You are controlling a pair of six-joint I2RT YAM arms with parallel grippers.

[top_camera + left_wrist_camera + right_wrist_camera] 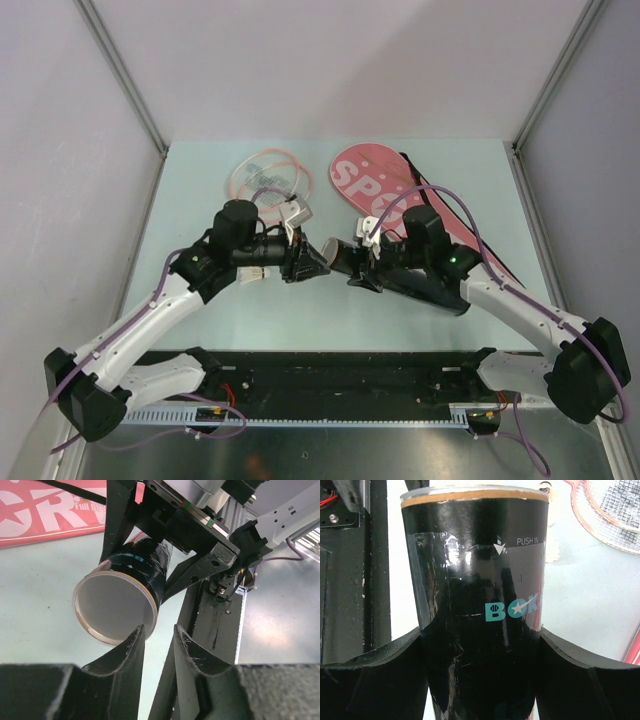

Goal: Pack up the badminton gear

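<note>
Shuttlecock loading looks to be in hand. The right gripper (479,650) is clamped round the long black tube (142,562), held above mid-surface with its lidded end facing left. The left gripper (159,630) hovers at that end, jaws narrowly parted and empty. Next, I'd guess, it must take off the lid, then fetch a shuttlecock and line it up squarely with the rim.

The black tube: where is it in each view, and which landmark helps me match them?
Top external: the black tube lies right of centre, lidded end towards the middle.
Left wrist: the black tube is left of centre, its lidded end facing the camera.
Right wrist: the black tube fills the centre, rim at the top.
Landmark: the pink cover: beyond the tube from above, upper left for the left wrist, only a pink edge at lower right for the right wrist.
</note>
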